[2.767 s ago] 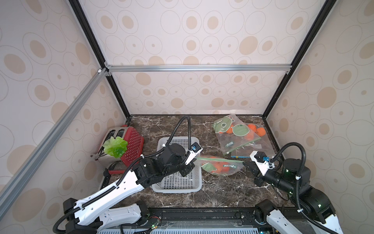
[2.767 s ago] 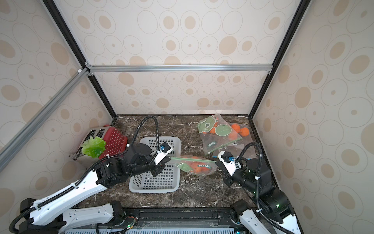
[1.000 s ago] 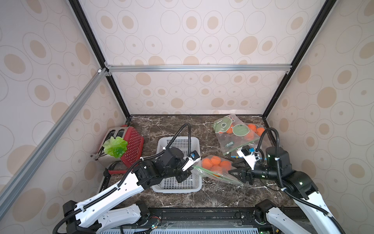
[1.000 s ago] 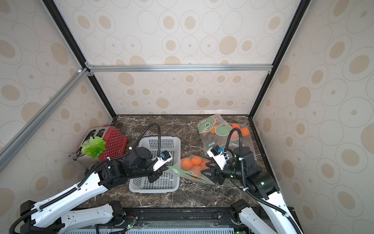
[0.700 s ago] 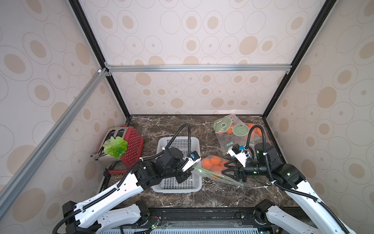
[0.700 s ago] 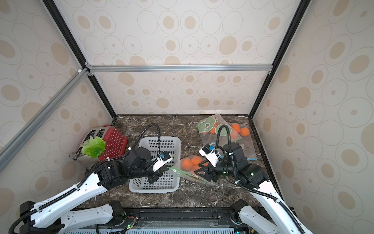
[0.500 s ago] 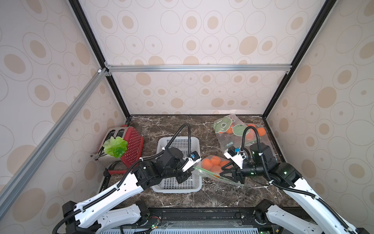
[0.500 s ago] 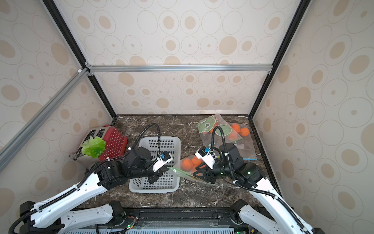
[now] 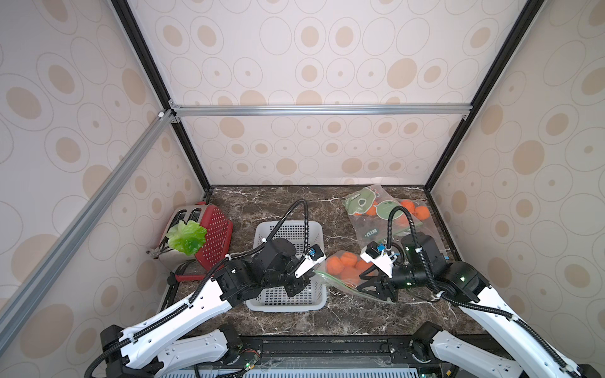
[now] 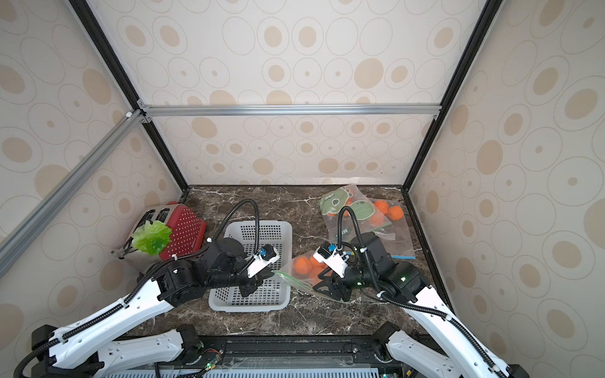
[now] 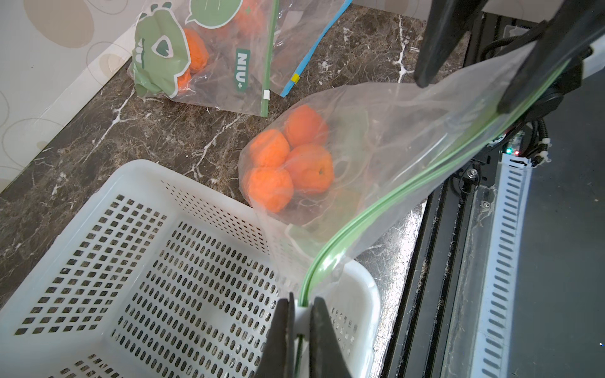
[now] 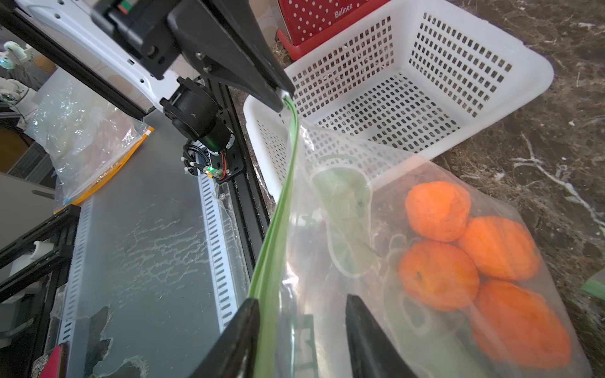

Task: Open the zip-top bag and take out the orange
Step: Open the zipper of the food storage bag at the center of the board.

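**Finding.** The zip-top bag (image 11: pixel 376 137) is held up by one corner of its green seal. That corner is pinched tight in the jaws of the left end effector (image 11: pixel 300 302), above the rim of the white basket (image 11: pixel 140 165). The bag's lower end, with four oranges (image 11: pixel 288 163) inside, is rested on the worktop (image 11: pixel 163 131) just beside the basket.

**Right side.** The right end effector (image 12: pixel 301 304) is placed further along the seal. Its jaws are held apart with the green strip between them, and nothing is seen to be gripped.

**Progress.** The seal is judged closed along the length that can be seen, so opening is assessed as not yet achieved. No orange has been removed.

**Outstanding.** The seal is to be parted and one orange taken out.

**Other.** A second, printed bag (image 9: pixel 376 212) is noted at the back of the worktop.
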{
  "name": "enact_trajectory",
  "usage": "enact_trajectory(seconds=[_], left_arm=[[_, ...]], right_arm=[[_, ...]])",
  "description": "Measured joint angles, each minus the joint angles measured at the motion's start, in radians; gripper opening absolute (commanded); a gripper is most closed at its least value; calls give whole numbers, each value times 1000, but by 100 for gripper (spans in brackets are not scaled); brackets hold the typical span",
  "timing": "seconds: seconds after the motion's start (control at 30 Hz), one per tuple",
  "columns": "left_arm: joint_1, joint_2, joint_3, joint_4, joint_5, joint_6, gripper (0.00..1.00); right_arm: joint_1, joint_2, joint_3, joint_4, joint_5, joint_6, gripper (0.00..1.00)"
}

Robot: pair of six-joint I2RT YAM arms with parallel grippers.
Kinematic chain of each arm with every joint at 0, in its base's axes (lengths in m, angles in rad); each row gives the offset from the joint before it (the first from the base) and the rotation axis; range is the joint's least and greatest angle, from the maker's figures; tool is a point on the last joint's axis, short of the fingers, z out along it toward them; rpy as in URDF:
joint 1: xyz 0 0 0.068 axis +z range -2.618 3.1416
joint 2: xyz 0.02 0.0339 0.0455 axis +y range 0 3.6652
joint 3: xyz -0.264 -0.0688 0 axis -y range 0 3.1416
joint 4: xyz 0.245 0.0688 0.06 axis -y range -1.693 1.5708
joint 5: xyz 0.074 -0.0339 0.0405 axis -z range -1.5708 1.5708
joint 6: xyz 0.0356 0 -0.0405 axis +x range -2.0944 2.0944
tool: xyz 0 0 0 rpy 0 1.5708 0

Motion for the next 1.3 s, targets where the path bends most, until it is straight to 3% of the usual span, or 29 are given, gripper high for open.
enact_trajectory(seconds=[0.67,0.8,0.83,0.87,0.97,1.03,1.17,1.3], left_arm=[[0,10,0,3,25,-2,0],[0,10,0,3,28,-5,0],[0,10,0,3,29,-6,1],[0,10,0,3,30,-7,9],[0,10,0,4,30,-22,39],[0,10,0,5,25,-45,49],[0,10,23,3,2,-117,51],[0,-17,47,91,26,-228,44]], right_arm=[[11,47,37,-95,38,-50,30],[20,54,37,-106,52,-69,10],[22,54,37,-106,58,-72,3],[23,54,37,-106,62,-74,0],[24,53,37,-101,72,-84,0],[24,45,29,-80,85,-78,0],[24,-11,-43,13,111,-34,0],[24,-76,-152,119,143,28,0]])
